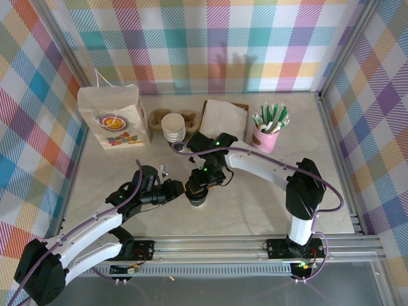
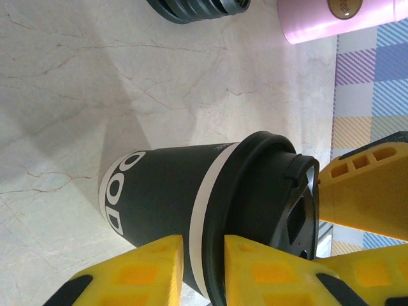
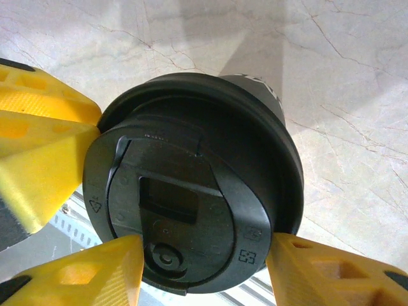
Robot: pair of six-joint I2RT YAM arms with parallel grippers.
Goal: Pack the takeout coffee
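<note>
R jaws pinch takeout coffee [image 2: 166,191] by lid [image 3: 185,197]; L jaws' hold unclear, contact cut off by frame

The right end effector [image 1: 200,189] hangs over the takeout coffee [image 1: 197,201].

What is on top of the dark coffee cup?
A round black lid sits on the coffee cup, with the yellow fingers of the right hand touching its sides. The lid covers the whole opening, so whatever is inside the cup cannot be seen.
</note>
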